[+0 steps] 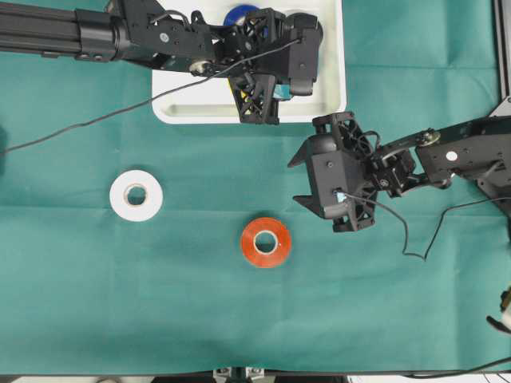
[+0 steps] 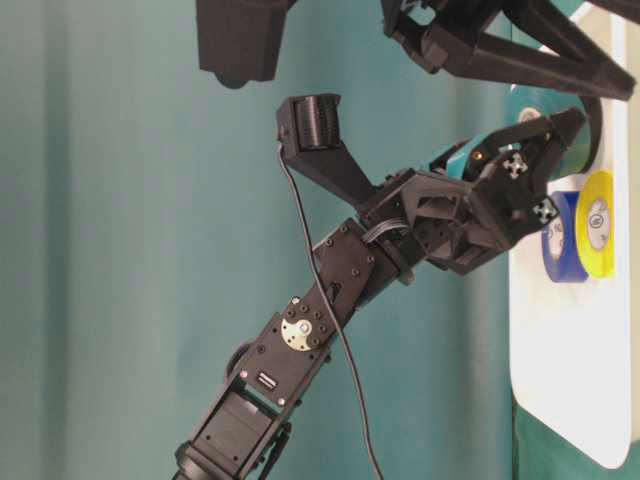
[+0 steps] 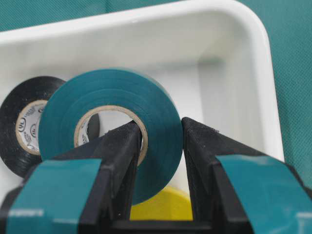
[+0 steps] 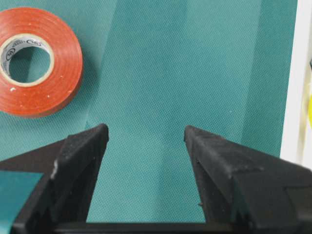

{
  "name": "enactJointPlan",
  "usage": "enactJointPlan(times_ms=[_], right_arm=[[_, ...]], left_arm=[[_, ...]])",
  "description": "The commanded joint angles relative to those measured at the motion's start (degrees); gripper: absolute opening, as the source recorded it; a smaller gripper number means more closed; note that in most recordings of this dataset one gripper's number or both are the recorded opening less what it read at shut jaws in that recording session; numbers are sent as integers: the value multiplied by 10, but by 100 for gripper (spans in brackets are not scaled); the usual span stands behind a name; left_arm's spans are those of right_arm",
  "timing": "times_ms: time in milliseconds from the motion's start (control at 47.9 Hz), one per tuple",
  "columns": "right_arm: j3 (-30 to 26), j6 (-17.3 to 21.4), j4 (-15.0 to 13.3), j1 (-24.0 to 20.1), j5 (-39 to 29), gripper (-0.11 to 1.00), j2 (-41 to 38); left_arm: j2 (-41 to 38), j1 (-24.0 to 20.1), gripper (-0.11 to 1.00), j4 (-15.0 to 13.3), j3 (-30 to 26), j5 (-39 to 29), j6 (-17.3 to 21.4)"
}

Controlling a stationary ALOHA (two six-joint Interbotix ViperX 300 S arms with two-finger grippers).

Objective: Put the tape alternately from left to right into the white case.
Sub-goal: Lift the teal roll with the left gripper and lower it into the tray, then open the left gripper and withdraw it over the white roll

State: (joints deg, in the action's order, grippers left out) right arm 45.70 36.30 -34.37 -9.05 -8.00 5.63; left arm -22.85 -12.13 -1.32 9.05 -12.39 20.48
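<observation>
The green-cloth-covered table (image 1: 80, 303) fills the overhead view, and the shallow glossy white rectangular case (image 1: 331, 80) sits at its top centre. Over the case, the left end effector (image 3: 161, 146) is clamped on the upright teal ring-shaped roll of tape (image 3: 122, 102), one finger through the pale core, the other against the outer wall. Below it in the left wrist view lie a black roll (image 3: 19, 126) at middle left and a yellow roll (image 3: 161, 207) at the bottom; the table-level view also shows a blue roll (image 2: 558, 240) beside the yellow one.

The main risk, as I judge it: released on edge, the teal roll could land on the yellow roll, then tip or roll against the rim instead of lying flat.

The right end effector (image 4: 146, 139) is spread wide and empty at centre right, near the red-orange roll (image 1: 266, 242); the white roll (image 1: 136, 195) lies well left, both on the table, not yet cased
</observation>
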Motion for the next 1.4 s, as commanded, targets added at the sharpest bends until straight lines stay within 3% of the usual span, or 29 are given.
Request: enactJointPlan(times_ms=[0, 501, 606, 752, 898, 1378], right_arm=[[-4, 1, 1, -2, 4, 71, 6], [-4, 1, 1, -2, 7, 71, 5], [-5, 1, 1, -2, 10, 71, 6], [-4, 1, 1, -2, 9, 71, 6], [-4, 1, 1, -2, 9, 71, 6], [-2, 1, 1, -1, 9, 71, 6]], left_arm=[[11, -4, -4, 1, -18, 11, 0], [12, -1, -2, 1, -13, 13, 0], [13, -1, 13, 1, -11, 13, 0], [17, 0, 49, 1, -8, 13, 0], [17, 1, 44, 1, -7, 13, 0], [21, 4, 44, 1, -4, 11, -1]])
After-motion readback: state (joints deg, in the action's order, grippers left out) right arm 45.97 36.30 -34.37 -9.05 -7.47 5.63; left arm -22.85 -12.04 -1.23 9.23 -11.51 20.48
